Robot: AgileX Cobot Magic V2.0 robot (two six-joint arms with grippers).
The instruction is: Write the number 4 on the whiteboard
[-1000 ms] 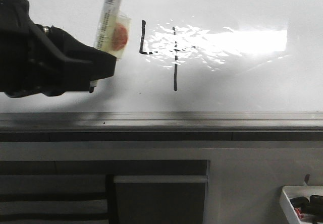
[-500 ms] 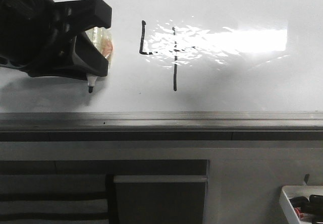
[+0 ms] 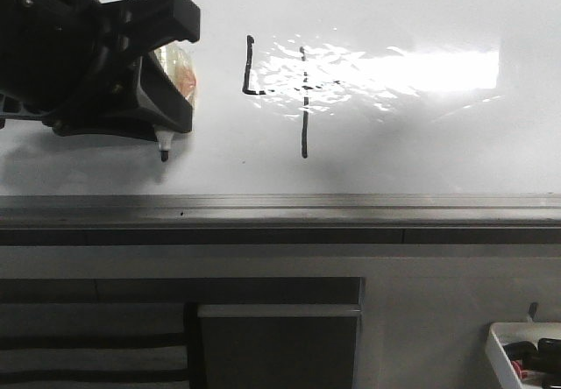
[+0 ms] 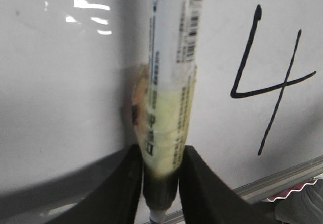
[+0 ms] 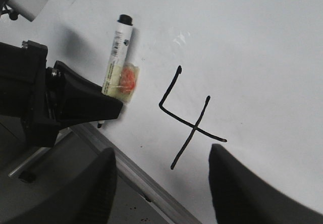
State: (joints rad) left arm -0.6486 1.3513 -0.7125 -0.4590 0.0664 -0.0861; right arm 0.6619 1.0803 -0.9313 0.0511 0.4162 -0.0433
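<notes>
**Figure drawn; marker held against the board**

With the 4 point(image 5: 189, 125) already standing complete on the whiteboard point(image 3: 421, 161), judged to be at the closing step: writing done, pen clear of the figure. Seen whole in both wrist views as an L-shaped part crossed by a longer vertical; partly washed out by glare in the front view. Placed left of the board's middle in the front view, above the grey rim point(image 3: 351, 203).

Left gripper point(image 4: 160, 183) pinching the marker point(image 4: 169, 82) low on its barrel, jaws pressed against both sides, tip pointing down toward the rim. Held beside the figure, apart from it. Tip contact with the board cannot be told.

Right gripper point(image 5: 161, 183) spread, nothing between the jaws, hanging over the board near the figure.

Next move, as a judgement: let go of the marker without dragging the tip across the strokes, leaving it standing against the board, left of the figure.

Count: one whiteboard, one figure of three strokes, one marker in hand, one tray holding several dark items, number not readable.
</notes>
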